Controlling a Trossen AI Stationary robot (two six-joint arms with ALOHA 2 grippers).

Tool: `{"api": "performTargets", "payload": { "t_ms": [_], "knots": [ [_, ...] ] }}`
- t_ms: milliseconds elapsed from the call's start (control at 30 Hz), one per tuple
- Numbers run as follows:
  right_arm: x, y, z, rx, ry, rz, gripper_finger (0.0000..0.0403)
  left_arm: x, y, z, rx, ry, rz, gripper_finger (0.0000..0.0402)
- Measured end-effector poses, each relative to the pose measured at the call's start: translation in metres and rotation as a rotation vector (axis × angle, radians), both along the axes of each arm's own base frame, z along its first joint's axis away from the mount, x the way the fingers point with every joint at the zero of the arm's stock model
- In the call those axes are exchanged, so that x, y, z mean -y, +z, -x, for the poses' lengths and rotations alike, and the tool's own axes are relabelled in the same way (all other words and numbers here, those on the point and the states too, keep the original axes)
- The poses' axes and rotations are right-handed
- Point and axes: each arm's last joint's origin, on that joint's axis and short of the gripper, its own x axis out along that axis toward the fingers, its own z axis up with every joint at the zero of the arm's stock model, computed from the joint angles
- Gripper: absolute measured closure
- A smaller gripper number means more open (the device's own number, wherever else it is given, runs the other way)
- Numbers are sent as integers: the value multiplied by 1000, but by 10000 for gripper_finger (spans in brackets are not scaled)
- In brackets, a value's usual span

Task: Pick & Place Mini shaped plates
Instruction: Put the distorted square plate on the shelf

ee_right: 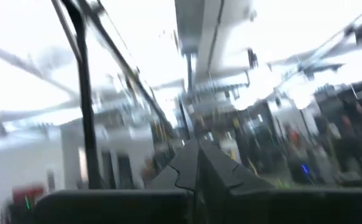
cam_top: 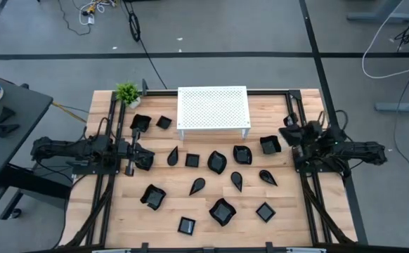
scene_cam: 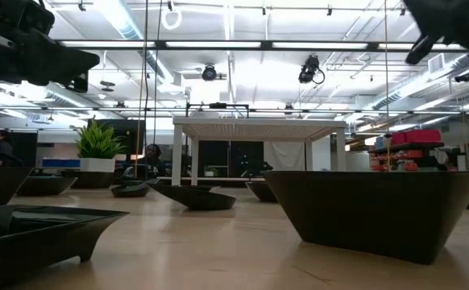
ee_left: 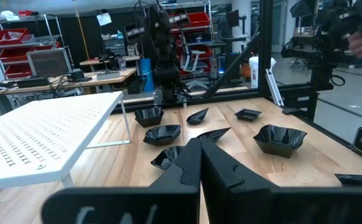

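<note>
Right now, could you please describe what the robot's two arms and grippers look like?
Both arms are dark, nearly black, built of chunky jointed segments with black cables along them. The left gripper carries a small pale patch beside its wrist; the right gripper looks uniformly dark. In the wrist views, each gripper's fingers are matte black, angular wedges tapering to a point above a broad dark crossbar.

glossy black mini shaped plates point(cam_top: 218, 161), white perforated stand point(cam_top: 213, 107), green plant point(cam_top: 127, 92)
</note>
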Motion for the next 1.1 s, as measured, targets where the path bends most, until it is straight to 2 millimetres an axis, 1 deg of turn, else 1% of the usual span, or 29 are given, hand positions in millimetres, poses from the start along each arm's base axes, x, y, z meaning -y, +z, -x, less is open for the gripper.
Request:
{"api": "performTargets", "payload": {
  "t_ms": [300, 400, 500, 733, 867, 1000, 1100],
  "knots": [
    [3, 22, 23, 344, -36, -175, 382, 0, 0, 0, 0, 0, 0, 399],
    [5, 30, 29, 413, -47, -239, 382, 0, 0, 0, 0, 0, 0, 399],
    [5, 44, 36, 459, -48, -262, 382, 0, 0, 0, 0, 0, 0, 399],
    [5, 81, 51, 548, -61, -278, 382, 0, 0, 0, 0, 0, 0, 399],
    [5, 106, 57, 576, -40, -308, 382, 0, 0, 0, 0, 0, 0, 399],
    [5, 132, 58, 543, -9, -339, 382, 0, 0, 0, 0, 0, 0, 399],
    [5, 152, 57, 482, 6, -357, 382, 0, 0, 0, 0, 0, 0, 399]
  ]
}}
